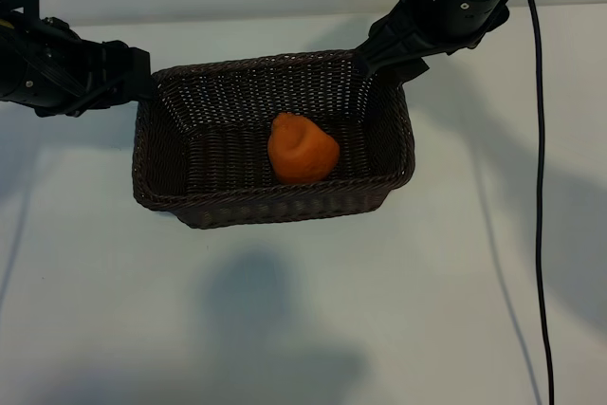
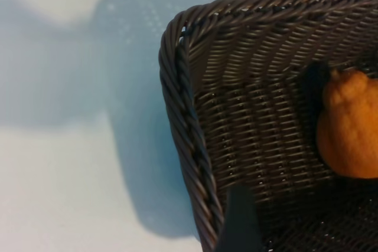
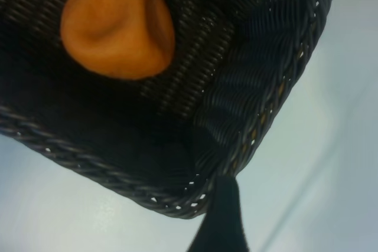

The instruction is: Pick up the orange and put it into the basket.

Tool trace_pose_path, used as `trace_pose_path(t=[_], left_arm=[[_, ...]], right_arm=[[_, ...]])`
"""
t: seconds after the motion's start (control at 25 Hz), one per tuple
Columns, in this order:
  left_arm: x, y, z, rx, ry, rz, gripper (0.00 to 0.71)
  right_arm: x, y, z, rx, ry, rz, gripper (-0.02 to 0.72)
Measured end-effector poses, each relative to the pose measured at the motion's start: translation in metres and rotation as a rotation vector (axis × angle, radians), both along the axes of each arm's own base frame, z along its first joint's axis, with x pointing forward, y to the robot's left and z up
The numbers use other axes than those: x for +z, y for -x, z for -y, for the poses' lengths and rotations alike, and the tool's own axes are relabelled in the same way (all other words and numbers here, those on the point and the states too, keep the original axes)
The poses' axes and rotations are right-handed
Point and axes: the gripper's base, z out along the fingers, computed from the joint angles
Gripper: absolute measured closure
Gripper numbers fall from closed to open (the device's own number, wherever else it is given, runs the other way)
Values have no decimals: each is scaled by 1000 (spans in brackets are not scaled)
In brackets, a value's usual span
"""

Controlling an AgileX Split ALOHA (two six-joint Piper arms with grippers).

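The orange (image 1: pixel 302 149) lies on the floor of the dark-brown wicker basket (image 1: pixel 275 204), right of its middle, with nothing touching it. It also shows in the left wrist view as the orange (image 2: pixel 349 128) and in the right wrist view as the orange (image 3: pixel 115 28). My left gripper (image 1: pixel 142 78) is at the basket's far left corner. One of its fingers (image 2: pixel 239 222) reaches just inside the braided rim (image 2: pixel 183 116). My right gripper (image 1: pixel 381 59) is at the far right corner, one of its fingers (image 3: pixel 221 216) against the outside of the rim (image 3: pixel 177 202). Both grippers stand open.
A white table (image 1: pixel 455 291) surrounds the basket, with broad shadows on it in front of the basket and at both sides. A black cable (image 1: pixel 542 196) hangs down from the right arm along the right side.
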Motion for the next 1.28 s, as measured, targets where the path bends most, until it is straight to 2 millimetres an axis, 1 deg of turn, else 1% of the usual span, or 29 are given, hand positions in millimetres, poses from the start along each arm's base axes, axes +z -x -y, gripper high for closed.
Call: trace_pose_path(t=[1.28], left_arm=[[1, -2, -1, 11, -1, 18, 121]], right_arm=[[-1, -1, -1, -19, -12, 5, 106]])
